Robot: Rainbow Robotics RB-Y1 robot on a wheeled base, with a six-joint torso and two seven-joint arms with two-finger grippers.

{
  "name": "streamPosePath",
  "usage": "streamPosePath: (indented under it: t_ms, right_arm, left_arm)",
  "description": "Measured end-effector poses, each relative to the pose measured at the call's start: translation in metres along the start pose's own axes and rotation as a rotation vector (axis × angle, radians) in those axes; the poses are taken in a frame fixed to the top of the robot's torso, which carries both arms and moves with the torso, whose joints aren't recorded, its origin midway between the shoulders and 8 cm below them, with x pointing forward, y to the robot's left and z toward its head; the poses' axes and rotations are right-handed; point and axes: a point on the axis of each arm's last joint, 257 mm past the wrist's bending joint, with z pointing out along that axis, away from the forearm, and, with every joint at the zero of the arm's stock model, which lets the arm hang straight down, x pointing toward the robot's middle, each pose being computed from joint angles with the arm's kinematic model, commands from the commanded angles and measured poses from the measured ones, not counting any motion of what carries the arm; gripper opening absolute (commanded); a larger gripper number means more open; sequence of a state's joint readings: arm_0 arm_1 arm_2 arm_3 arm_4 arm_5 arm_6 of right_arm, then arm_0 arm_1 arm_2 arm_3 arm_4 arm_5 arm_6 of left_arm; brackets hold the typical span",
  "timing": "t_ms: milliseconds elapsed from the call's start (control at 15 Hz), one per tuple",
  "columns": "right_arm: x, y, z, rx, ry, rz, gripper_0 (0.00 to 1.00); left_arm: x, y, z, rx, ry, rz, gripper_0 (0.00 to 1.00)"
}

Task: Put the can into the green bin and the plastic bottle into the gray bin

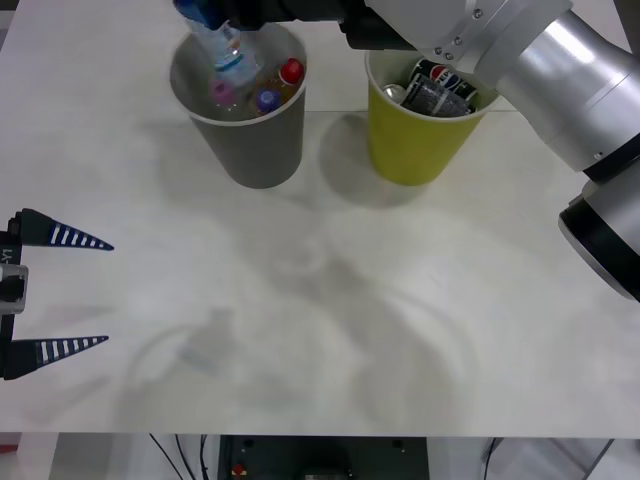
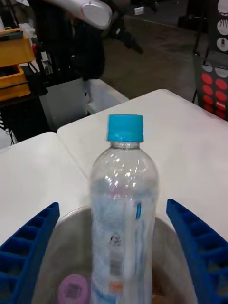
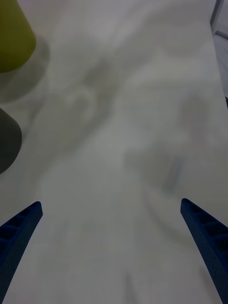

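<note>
the plastic bottle stands nearly upright in the gray bin, cap up and leaning a little, among red- and purple-capped bottles. the right gripper sits over the bin, fingers spread wide either side of the bottle, not touching it. cans lie in the green bin. the left gripper waits open over the table, well apart.

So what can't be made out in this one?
- Front view: the right gripper is cut off by the top edge.
- Front view: the plastic bottle base is hidden inside the gray bin.
- Front view: the cans in the green bin are partly covered by the right arm.
- Right wrist view: the bottle's label is too blurred to read.
</note>
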State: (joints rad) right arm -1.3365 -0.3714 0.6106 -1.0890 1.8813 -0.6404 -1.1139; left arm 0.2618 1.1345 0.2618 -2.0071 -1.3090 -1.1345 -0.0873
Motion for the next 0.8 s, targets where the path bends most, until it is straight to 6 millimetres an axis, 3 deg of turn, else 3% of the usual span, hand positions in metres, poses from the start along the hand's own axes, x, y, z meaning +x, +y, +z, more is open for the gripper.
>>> streamPosePath:
  t_ms: [133, 267, 533, 800]
  right_arm:
    - [-0.001, -0.003, -0.005, -0.008, -0.004, 0.019, 1.00]
    - [0.000, -0.007, -0.023, -0.035, 0.035, 0.020, 1.00]
    - [0.007, -0.018, -0.097, -0.116, 0.138, 0.032, 1.00]
    - [0.026, -0.015, -0.167, -0.168, 0.180, 0.009, 1.00]
  left_arm:
    - [0.000, 0.000, 0.000, 0.000, 0.000, 0.000, 1.00]
    - [0.000, 0.000, 0.000, 0.000, 0.000, 0.000, 1.00]
    - [0.000, 0.000, 0.000, 0.000, 0.000, 0.000, 1.00]
    - [0.000, 0.000, 0.000, 0.000, 0.000, 0.000, 1.00]
